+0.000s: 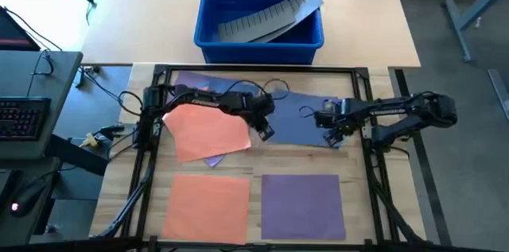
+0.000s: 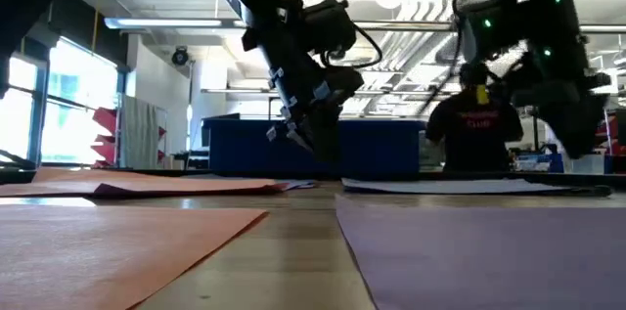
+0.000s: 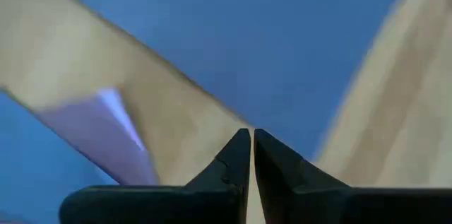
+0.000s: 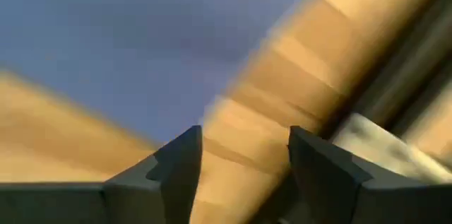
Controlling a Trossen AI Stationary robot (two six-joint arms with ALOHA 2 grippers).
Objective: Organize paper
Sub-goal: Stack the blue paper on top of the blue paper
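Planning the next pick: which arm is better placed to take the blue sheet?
Probably right: its gripper is open over the blue sheet's edge; the left gripper is shut.

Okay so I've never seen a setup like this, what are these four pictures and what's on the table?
Two dark robot arms work at a wooden table. One picture looks straight down, one looks level across the tabletop, and two come from cameras on the arms' wrists. Flat sheets of coloured paper lie there: an orange sheet and a purple sheet near the front, a tilted orange sheet and a blue sheet behind. A blue plastic bin holds a grey ridged strip. The left gripper is shut, holding nothing visible; the right gripper is open over the blue sheet's edge.
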